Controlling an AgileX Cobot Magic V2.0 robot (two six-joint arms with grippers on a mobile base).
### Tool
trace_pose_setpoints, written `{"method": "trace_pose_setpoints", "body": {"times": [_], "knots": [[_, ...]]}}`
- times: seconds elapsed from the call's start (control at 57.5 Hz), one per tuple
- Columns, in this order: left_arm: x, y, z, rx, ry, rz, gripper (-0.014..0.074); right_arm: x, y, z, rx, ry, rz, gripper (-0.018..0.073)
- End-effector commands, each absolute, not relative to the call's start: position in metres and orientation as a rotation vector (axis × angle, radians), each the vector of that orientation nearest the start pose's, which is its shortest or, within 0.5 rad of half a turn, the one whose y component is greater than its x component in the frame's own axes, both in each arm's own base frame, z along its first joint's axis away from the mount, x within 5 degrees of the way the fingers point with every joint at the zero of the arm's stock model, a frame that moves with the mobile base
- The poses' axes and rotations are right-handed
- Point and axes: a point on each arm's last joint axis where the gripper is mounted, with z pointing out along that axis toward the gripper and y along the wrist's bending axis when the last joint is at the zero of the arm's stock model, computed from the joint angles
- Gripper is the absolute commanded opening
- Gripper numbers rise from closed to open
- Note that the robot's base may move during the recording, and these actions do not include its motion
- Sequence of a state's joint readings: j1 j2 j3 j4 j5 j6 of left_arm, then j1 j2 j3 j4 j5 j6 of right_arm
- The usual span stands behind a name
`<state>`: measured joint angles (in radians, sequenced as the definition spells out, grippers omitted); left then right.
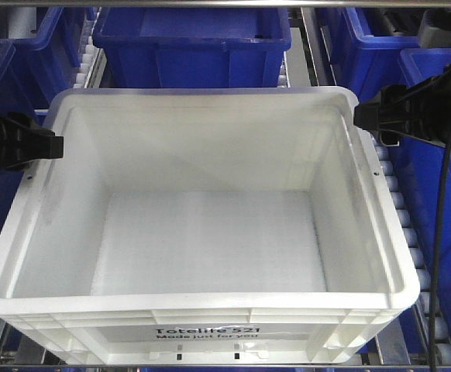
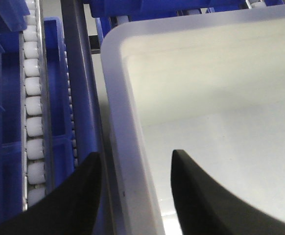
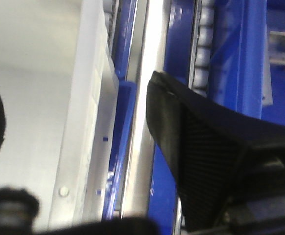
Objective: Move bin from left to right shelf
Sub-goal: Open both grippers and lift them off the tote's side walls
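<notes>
The white bin [image 1: 210, 232], printed "Totelife 521" on its near wall, is empty and fills the middle of the front view. It rests in a lane of a grey roller-wheel shelf [image 1: 400, 203]; I cannot tell if this is the left or the right shelf. My left gripper [image 1: 53, 146] is at the bin's left rim. In the left wrist view it [image 2: 135, 156] stands open, one finger outside and one inside the rim [image 2: 128, 147]. My right gripper [image 1: 363, 116] is at the right rim. It [image 3: 74, 83] is open too, straddling the rim [image 3: 83, 127].
Dark blue totes [image 1: 191, 43] stand behind the bin and on both sides [image 1: 442, 194]. A grey metal rail [image 3: 145, 122] runs close along the bin's right wall. Another rail [image 2: 79, 73] and a roller strip [image 2: 35, 107] run along its left.
</notes>
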<state>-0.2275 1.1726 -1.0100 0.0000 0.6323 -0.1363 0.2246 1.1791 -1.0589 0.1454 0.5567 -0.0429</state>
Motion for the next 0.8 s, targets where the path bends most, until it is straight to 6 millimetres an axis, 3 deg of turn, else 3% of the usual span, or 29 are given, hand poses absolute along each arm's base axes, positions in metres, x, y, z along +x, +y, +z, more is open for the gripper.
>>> {"method": "trace_pose_setpoints", "body": {"times": [0.0,0.191,0.365,0.54,0.783], "knots": [[0.238,-0.057,0.353,0.076,2.193,-0.245,0.0328,0.243,0.059,0.377,-0.157,1.975,0.261,0.0533],[0.233,-0.056,0.340,0.073,2.153,-0.248,0.0328,0.224,0.053,0.367,-0.136,1.849,0.247,0.0533],[0.210,-0.050,0.337,0.077,2.020,-0.259,0.0328,0.199,0.046,0.360,-0.185,1.757,0.192,0.0533],[0.174,-0.041,0.329,0.121,1.927,-0.236,0.0324,0.166,0.038,0.348,-0.211,1.671,0.152,0.0533],[0.103,-0.025,0.313,0.114,1.757,-0.253,0.0323,0.107,0.024,0.321,-0.197,1.538,0.147,0.0533]]}}
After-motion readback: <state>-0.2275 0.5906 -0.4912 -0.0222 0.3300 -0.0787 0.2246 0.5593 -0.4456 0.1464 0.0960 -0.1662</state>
